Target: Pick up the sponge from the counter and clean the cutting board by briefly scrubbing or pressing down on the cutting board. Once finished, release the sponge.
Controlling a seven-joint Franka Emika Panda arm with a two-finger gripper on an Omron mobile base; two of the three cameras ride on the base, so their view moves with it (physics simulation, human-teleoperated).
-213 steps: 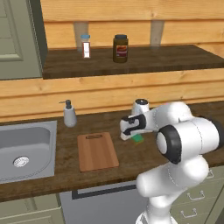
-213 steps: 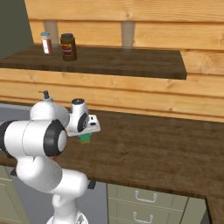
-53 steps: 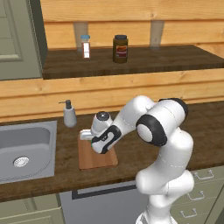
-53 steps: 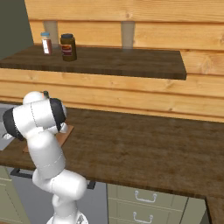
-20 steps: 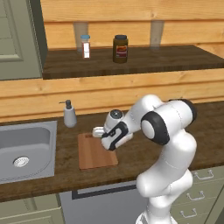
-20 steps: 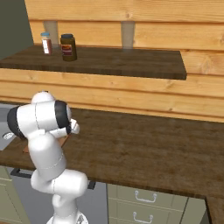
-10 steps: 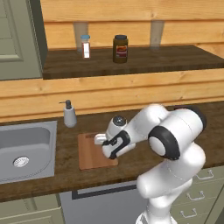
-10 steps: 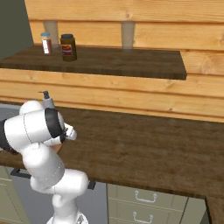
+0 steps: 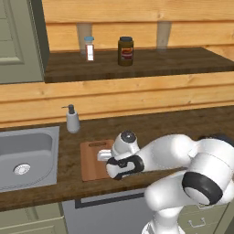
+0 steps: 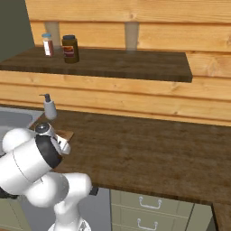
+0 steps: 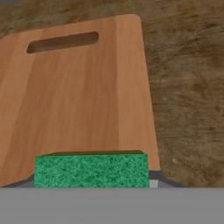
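Dark wood-grain worktop (image 9: 183, 125) runs across the middle of the left base view, under a pale plank wall. Nearest, at the bottom centre of the hand view, the jaws are clenched on the sponge (image 11: 91, 169), green face showing, its long axis running left to right across the frame, just over the near end of the cutting board (image 11: 74, 96). In that view the board's long axis runs from bottom to top, with the handle slot at the far short edge, upper left of the frame. In the left base view the gripper (image 9: 104, 157) sits at centre frame over the right part of the board (image 9: 90, 160), whose slot end points toward the wall. Left of the board lies the steel sink (image 9: 27, 155), its basin bare but for the drain. Behind the board, near the wall, stands a soap dispenser (image 9: 72, 119). Farthest, on the higher shelf (image 9: 160, 59) at the top of the frame, stand a small white-labelled bottle (image 9: 89, 48) and a dark jar (image 9: 125, 51), contents not discernible.
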